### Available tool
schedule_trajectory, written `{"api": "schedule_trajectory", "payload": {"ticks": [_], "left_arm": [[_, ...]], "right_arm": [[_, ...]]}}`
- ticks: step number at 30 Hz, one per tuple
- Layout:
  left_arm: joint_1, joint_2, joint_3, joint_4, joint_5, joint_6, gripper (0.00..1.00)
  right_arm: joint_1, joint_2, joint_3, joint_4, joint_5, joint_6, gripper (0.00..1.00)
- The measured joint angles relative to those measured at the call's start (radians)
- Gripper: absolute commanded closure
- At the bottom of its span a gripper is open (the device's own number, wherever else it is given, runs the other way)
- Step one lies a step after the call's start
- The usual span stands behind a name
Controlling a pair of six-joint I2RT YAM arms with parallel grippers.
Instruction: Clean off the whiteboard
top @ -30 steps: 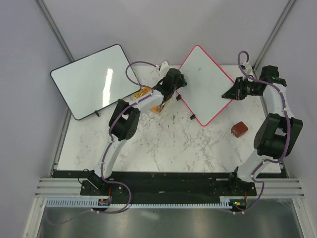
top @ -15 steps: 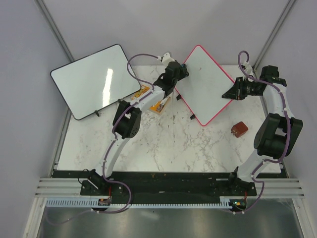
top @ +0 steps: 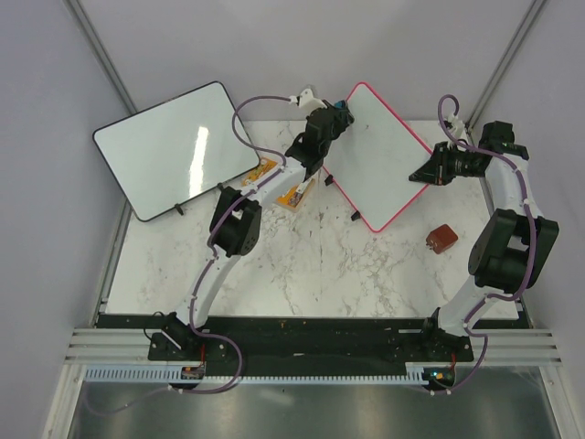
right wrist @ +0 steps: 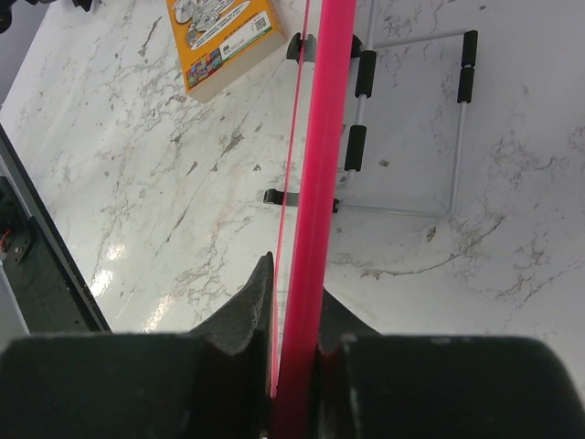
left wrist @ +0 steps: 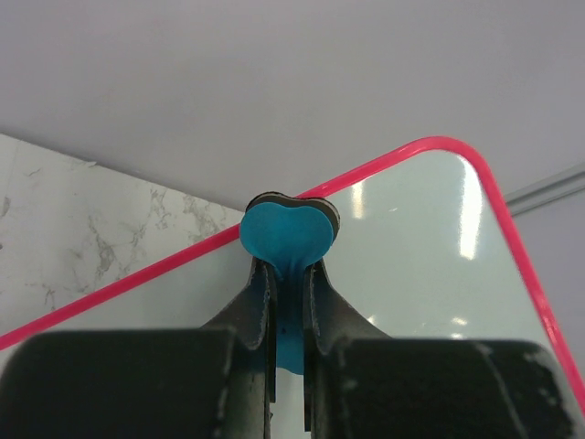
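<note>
The whiteboard [top: 379,160], white with a thin pink frame, stands on one corner like a diamond at the back of the table. My right gripper [top: 422,172] is shut on its right edge; in the right wrist view the pink frame [right wrist: 320,183] runs edge-on between the right gripper [right wrist: 297,293] jaws. My left gripper [top: 336,113] is shut on a blue heart-shaped eraser [left wrist: 288,233]. The eraser rests against the board face [left wrist: 411,247] at its upper left edge, near the top corner. The stem of the eraser sits pinched in the left gripper [left wrist: 290,273]. I see no writing on the board.
A larger black-framed whiteboard [top: 174,151] leans at the back left. An orange box [top: 297,195] lies below the left arm, also the orange box [right wrist: 224,41] in the right wrist view. A wire stand [right wrist: 411,119] sits behind the board. A small red-brown object [top: 442,239] lies at the right.
My left gripper has moved with the eraser up along the board's left edge towards the top corner. The right gripper and the board have stayed put.
</note>
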Motion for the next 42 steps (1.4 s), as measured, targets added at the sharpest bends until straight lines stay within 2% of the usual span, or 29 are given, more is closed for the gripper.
{"api": "schedule_trajectory", "payload": {"ticks": [6, 10, 15, 21, 28, 32, 37, 42], "left_arm": [[-0.002, -0.063, -0.211, 0.089, 0.023, -0.007, 0.98], [-0.013, -0.082, -0.284, 0.119, 0.037, -0.006, 0.98], [-0.039, -0.077, -0.241, 0.083, 0.034, 0.025, 0.98], [-0.077, -0.023, -0.031, 0.001, 0.023, 0.038, 0.98], [-0.115, -0.010, 0.086, 0.008, -0.007, 0.038, 0.98], [-0.120, -0.006, 0.074, 0.033, -0.019, 0.037, 0.98], [-0.116, -0.021, -0.047, 0.111, -0.054, 0.029, 0.98], [-0.089, -0.036, -0.130, 0.124, -0.055, 0.009, 0.98]], "right_arm": [[0.000, 0.000, 0.000, -0.001, 0.004, 0.014, 1.00], [0.000, 0.000, 0.000, -0.001, 0.008, 0.027, 1.00], [0.000, 0.000, 0.000, -0.002, 0.012, 0.037, 1.00], [-0.001, 0.000, 0.000, 0.000, 0.014, 0.039, 1.00], [0.000, -0.001, 0.000, -0.002, -0.003, -0.013, 1.00], [0.000, -0.001, 0.000, -0.005, -0.004, -0.015, 1.00], [-0.001, -0.001, 0.000, -0.004, 0.005, 0.012, 1.00], [-0.001, -0.001, 0.000, 0.002, 0.012, 0.037, 1.00]]}}
